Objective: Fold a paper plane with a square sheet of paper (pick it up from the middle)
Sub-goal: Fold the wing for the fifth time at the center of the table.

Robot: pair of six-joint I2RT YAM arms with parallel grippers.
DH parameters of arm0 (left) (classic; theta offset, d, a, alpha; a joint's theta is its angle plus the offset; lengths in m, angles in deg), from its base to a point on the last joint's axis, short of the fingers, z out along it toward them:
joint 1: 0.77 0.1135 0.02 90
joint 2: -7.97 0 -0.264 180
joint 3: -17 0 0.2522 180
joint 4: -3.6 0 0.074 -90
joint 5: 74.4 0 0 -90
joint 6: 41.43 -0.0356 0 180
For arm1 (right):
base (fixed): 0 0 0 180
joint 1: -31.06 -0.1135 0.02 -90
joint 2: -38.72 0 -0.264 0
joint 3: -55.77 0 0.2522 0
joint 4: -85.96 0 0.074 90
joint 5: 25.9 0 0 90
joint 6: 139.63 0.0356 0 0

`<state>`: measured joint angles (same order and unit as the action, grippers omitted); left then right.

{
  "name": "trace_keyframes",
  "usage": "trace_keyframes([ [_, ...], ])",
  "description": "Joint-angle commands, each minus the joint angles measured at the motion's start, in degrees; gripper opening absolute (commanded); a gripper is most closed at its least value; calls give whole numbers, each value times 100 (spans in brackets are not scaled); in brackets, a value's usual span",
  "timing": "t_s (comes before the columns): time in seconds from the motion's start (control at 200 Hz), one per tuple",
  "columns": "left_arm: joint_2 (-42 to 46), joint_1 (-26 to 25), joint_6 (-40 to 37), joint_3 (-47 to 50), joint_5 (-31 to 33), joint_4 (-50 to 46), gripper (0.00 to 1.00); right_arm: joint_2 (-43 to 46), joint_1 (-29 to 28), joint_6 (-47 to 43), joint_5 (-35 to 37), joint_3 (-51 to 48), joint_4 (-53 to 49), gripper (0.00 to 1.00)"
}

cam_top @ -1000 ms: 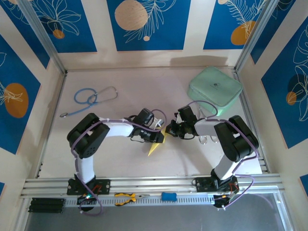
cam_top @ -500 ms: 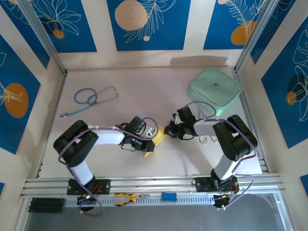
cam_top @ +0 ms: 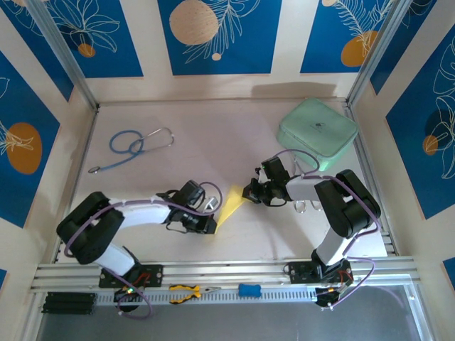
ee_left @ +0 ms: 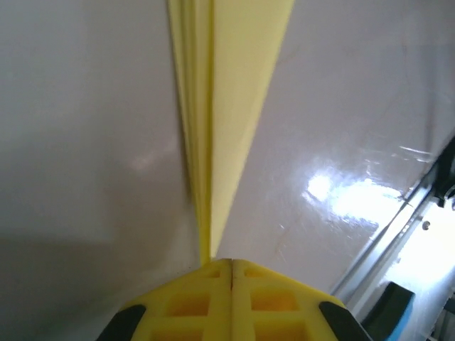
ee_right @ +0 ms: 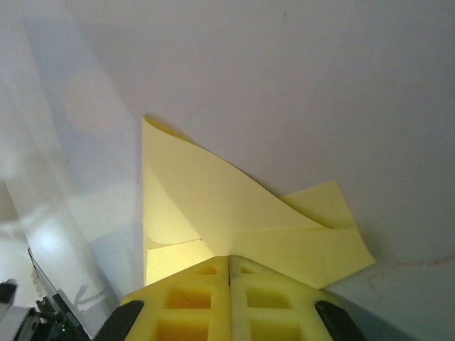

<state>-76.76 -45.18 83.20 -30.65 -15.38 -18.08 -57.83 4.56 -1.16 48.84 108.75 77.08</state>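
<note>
Fingertips of left gripper closed with only the paper between them, clamped on the narrow tip of the paper plane. Yellow fingers of right gripper likewise closed, pinching the wider tail end, folded flaps fanning out ahead in the right wrist view. Plane stretched slantwise between the 2 grippers over the near middle of the table, layered folds seen edge-on in the left wrist view. Cannot tell whether touching the tabletop. Further out: mint-green case at the far right, well apart; blue stethoscope at the far left; yellow-handled pliers on the front rail.
</note>
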Motion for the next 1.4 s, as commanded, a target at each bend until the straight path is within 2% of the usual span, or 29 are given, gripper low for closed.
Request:
trace_keyframes([
  [0.0, 477, 13, 155, 19, -13, 410, 1, -56, 45, -59, 392, -109, -563, 4],
  [0.125, 294, 69, 19, -463, -48, 687, 4, -39, 57, -90, 351, -77, -589, 5],
  [0.185, -83, 66, -216, -812, -94, 659, 9, -25, 55, -101, 340, -59, -591, 5],
  [0.365, -1216, 107, -443, -1453, 94, 564, 8, -5, 58, -133, 253, -45, -544, 5],
  [0.605, -1769, 116, -580, -1321, 479, 210, 0, 182, 214, -604, -5, 228, -679, 8],
  [0.735, -1863, 114, -499, -1137, 430, 337, 0, 477, 226, -716, -219, 359, -660, 10],
  [0.88, -1880, 115, -253, -954, 342, 653, 0, 717, -63, -569, -370, 136, -200, 12],
  [1.005, -1906, 115, -154, -935, 293, 770, 0, 489, -482, -377, -308, 26, 111, 13],
  [1.08, -1894, 114, -130, -937, 251, 799, 0, 281, -547, -274, -190, -35, 222, 12],
  [1.185, -1870, 112, -102, -905, 238, 832, 0, 42, -374, -230, -110, -53, 248, 12],
  [1.395, -1856, 109, 12, -800, 217, 974, 0, -73, 376, -254, -230, -105, 299, 12],
])
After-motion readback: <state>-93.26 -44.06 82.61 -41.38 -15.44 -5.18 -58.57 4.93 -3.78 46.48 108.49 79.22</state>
